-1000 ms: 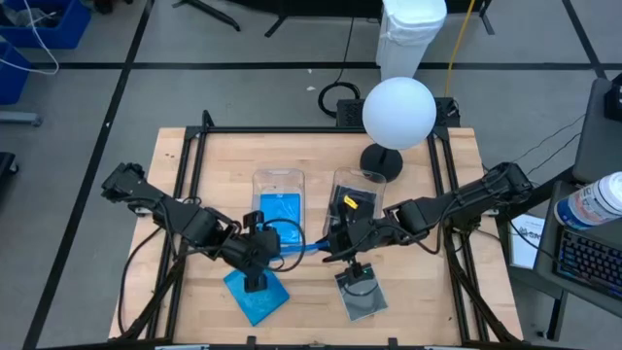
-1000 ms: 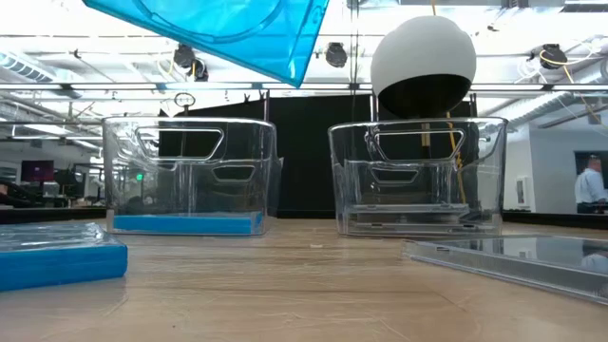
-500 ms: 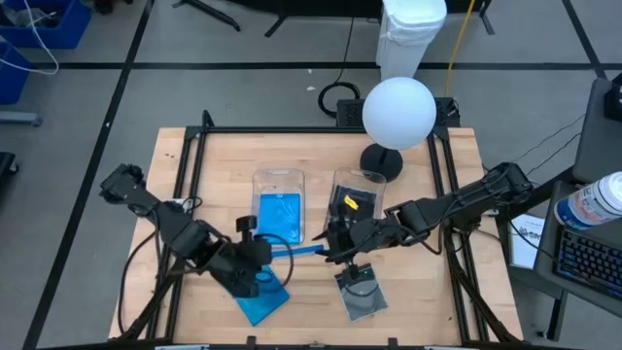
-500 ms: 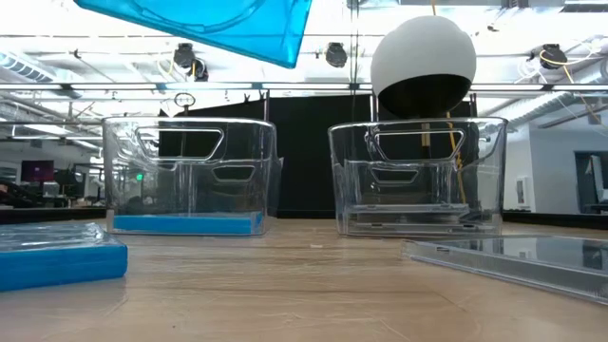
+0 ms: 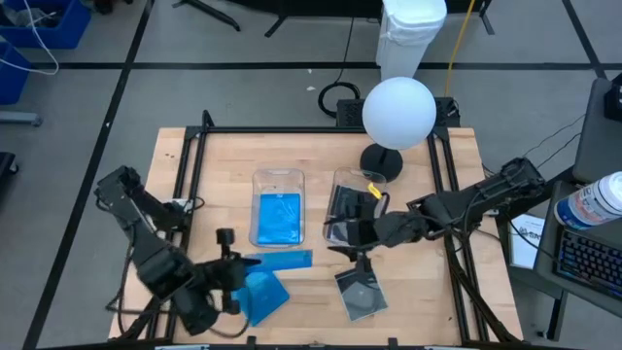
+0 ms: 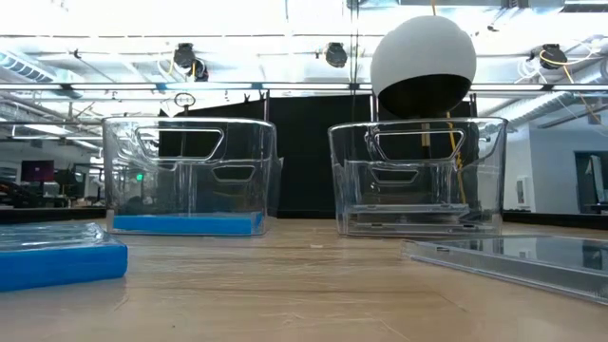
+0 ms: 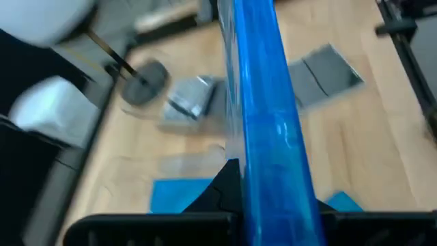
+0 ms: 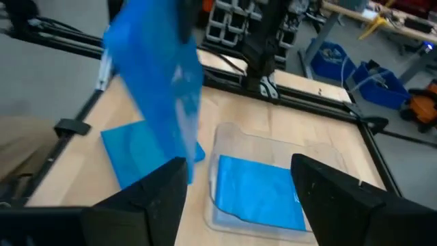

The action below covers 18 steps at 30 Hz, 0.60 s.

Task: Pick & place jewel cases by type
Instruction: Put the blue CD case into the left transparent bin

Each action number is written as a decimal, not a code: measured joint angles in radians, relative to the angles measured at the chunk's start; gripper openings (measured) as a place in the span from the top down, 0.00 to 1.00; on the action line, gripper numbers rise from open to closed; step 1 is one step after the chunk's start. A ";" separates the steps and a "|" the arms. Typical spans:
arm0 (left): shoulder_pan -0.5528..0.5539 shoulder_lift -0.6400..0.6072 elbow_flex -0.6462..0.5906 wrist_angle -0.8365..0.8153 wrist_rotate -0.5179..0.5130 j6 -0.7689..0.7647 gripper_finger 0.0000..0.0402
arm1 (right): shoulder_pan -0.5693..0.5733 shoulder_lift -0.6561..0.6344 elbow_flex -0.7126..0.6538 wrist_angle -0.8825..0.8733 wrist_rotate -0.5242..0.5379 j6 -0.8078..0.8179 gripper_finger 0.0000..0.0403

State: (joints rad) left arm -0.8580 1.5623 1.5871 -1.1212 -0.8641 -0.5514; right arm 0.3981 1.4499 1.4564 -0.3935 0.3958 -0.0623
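Left gripper [image 5: 236,270]: jaws clamped on 1 edge of a blue jewel case [image 5: 277,261], held clear of the table near the front edge, in front of the left bin [image 5: 278,206]. In the left wrist view, case [image 7: 263,109] seen edge-on, running straight out from between the fingers.

Right gripper [image 5: 342,233]: jaws wide apart, nothing between them, above the front end of the right bin [image 5: 354,199]. In the right wrist view, fingers [image 8: 147,198] spread either side of an open gap.

Other cases:
- 1 blue case [image 5: 281,216] flat inside the left bin.
- 1 blue case [image 5: 262,297] flat on the table near the front edge, just beside the left gripper.
- 1 clear/grey case [image 5: 361,292] flat on the table near the front edge, in front of the right bin.
- Contents of the right bin: cannot tell.

Handling, as judgement:
- Light, thin, stiff plastic; no flex expected under grip.
- Smooth faces, likely slippery; prone to pivot when pinched at 1 edge only.
- Brittle at hinge and corners; moderate clamping force advised.
- Flat on wood, little edge to catch. Take hold across 2 opposite edges, or lift 1 edge first and pinch across the thickness at mid-edge.
- Release low over the bin to avoid cracking.
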 joint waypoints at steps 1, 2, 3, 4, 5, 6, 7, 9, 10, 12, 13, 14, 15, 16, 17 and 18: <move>-0.020 0.000 0.000 0.000 -0.047 0.002 0.96 | 0.005 -0.006 -0.010 0.014 0.000 -0.002 0.38; -0.040 0.000 0.000 0.002 -0.102 0.005 0.97 | 0.010 -0.013 -0.025 0.033 -0.001 -0.004 0.39; -0.063 0.000 0.000 0.006 -0.155 0.007 0.97 | 0.017 -0.022 -0.042 0.061 -0.001 -0.008 0.39; -0.090 0.000 0.000 0.006 -0.219 0.009 0.97 | 0.024 -0.033 -0.063 0.098 0.000 -0.017 0.40; -0.116 0.000 0.000 0.007 -0.287 0.015 0.97 | 0.032 -0.045 -0.089 0.147 0.000 -0.032 0.40; -0.143 0.000 0.000 0.016 -0.357 0.020 0.97 | 0.043 -0.059 -0.122 0.210 0.000 -0.052 0.40; -0.171 0.000 0.000 0.027 -0.433 0.027 0.97 | 0.054 -0.075 -0.159 0.283 -0.002 -0.076 0.40; -0.225 0.000 0.000 0.035 -0.596 0.027 0.96 | 0.074 -0.103 -0.254 0.489 -0.011 -0.139 0.40; -0.254 0.000 0.000 0.035 -0.670 0.026 0.96 | 0.082 -0.114 -0.304 0.610 -0.032 -0.178 0.39; -0.294 -0.001 0.001 0.038 -0.705 0.038 0.97 | 0.096 -0.131 -0.406 0.871 -0.079 -0.251 0.38; -0.302 -0.001 0.000 0.045 -0.705 0.053 0.97 | 0.100 -0.137 -0.454 1.003 -0.111 -0.283 0.37; -0.309 -0.001 0.000 0.056 -0.703 0.062 0.97 | 0.101 -0.140 -0.495 1.123 -0.154 -0.307 0.37; -0.312 -0.001 0.000 0.073 -0.704 0.070 0.97 | 0.100 -0.141 -0.529 1.224 -0.201 -0.319 0.37; -0.312 -0.001 0.000 0.100 -0.706 0.083 0.97 | 0.092 -0.142 -0.552 1.292 -0.249 -0.317 0.37; -0.307 -0.001 0.000 0.129 -0.708 0.102 0.96 | 0.079 -0.142 -0.565 1.317 -0.288 -0.299 0.37; -0.298 0.000 0.000 0.163 -0.708 0.131 0.96 | 0.062 -0.142 -0.569 1.309 -0.326 -0.280 0.37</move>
State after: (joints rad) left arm -1.1559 1.5626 1.5875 -0.9582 -1.5726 -0.4208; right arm 0.4598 1.3078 0.8870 0.9158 0.0698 -0.3425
